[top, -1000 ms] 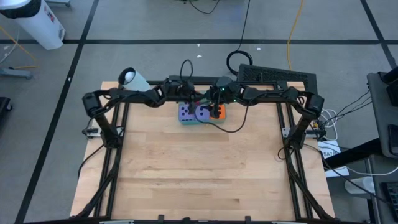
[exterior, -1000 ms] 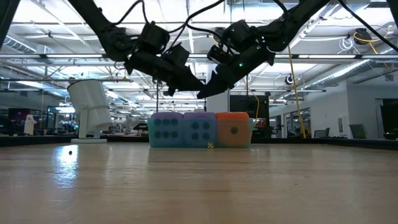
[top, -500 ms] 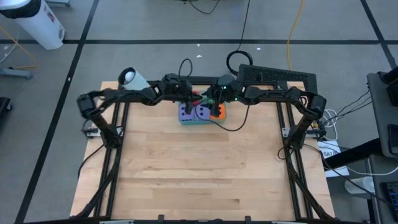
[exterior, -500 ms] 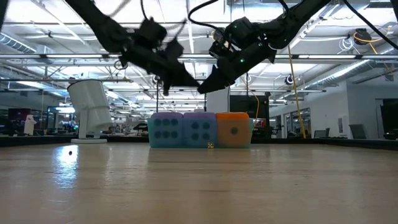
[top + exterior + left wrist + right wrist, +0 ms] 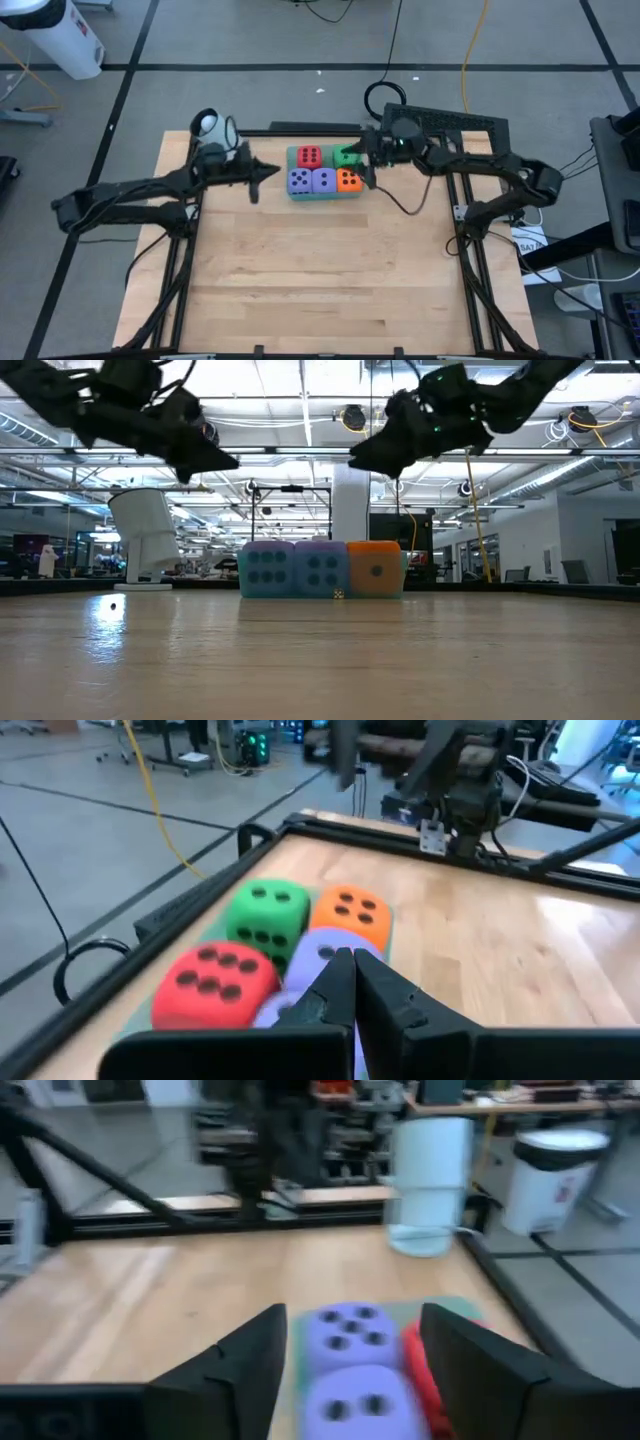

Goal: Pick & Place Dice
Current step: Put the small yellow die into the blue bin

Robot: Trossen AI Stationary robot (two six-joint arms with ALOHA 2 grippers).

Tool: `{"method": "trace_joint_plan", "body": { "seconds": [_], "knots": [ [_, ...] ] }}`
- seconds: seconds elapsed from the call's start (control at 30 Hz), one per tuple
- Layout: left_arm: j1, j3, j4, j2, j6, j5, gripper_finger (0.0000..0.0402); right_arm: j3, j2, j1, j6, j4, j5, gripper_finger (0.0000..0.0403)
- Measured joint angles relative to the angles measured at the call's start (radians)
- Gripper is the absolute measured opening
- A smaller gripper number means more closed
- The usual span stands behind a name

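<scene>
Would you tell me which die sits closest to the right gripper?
The green die: it lies in the back row right beside the right gripper, partly hidden by it.

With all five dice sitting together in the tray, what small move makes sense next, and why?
Probably draw the right pincer farther back toward its own side. The red die, green die, orange die and both purple-blue dice sit packed in the teal tray; this pincer hangs open beside them holding nothing, while the left pincer is shut and clear.

Five dice (image 5: 323, 170) clustered on a tray (image 5: 305, 196) at the middle of the table's (image 5: 320, 280) far edge, two behind, three in front, a cylinder (image 5: 207, 125) at the far left corner
</scene>
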Motion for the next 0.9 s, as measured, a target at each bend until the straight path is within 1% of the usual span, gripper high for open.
{"method": "trace_joint_plan", "body": {
  "seconds": [0.07,0.17,0.27,0.37,0.4,0.43,0.47,0.63,0.73,0.83,0.9],
  "knots": [
    [0.001,-0.05,-0.003,-0.059,-0.013,-0.004,0.0004,-0.047,-0.028,0.053,0.024,0.05,0.017,0.0212],
    [0.001,-0.091,0.007,-0.122,-0.017,-0.029,0.0009,-0.1,-0.036,0.159,0.042,0.097,0.111,0.0175],
    [0.001,-0.098,-0.018,-0.145,-0.025,-0.034,0.0008,-0.14,-0.036,0.274,0.003,0.108,0.262,0.0122],
    [0.001,-0.098,-0.025,-0.153,-0.017,-0.034,0.0004,-0.17,-0.008,0.368,-0.021,0.112,0.451,0.0055],
    [0.001,-0.098,-0.03,-0.153,-0.011,-0.033,0.0003,-0.18,0.001,0.393,-0.018,0.107,0.501,0.0031],
    [0.001,-0.098,-0.036,-0.152,-0.008,-0.034,0.0002,-0.186,0.012,0.412,-0.015,0.102,0.524,0.0016],
    [0.001,-0.098,-0.037,-0.15,-0.008,-0.034,0.0002,-0.187,0.027,0.425,-0.009,0.11,0.532,0.0009],
    [0.001,-0.098,-0.037,-0.148,-0.008,-0.034,0.0018,-0.187,0.141,0.459,0.041,0.206,0.528,0.0022],
    [0.001,-0.098,-0.025,-0.148,-0.009,-0.034,0.0021,-0.177,0.224,0.462,0.048,0.285,0.528,0.0014],
    [0.0,-0.098,-0.019,-0.148,-0.012,-0.033,0.0017,-0.145,0.294,0.468,0.055,0.269,0.529,0.0002],
    [0.0,-0.098,-0.02,-0.148,-0.014,-0.033,0.0011,-0.111,0.338,0.478,0.058,0.261,0.561,0.0004]
  ]
}}
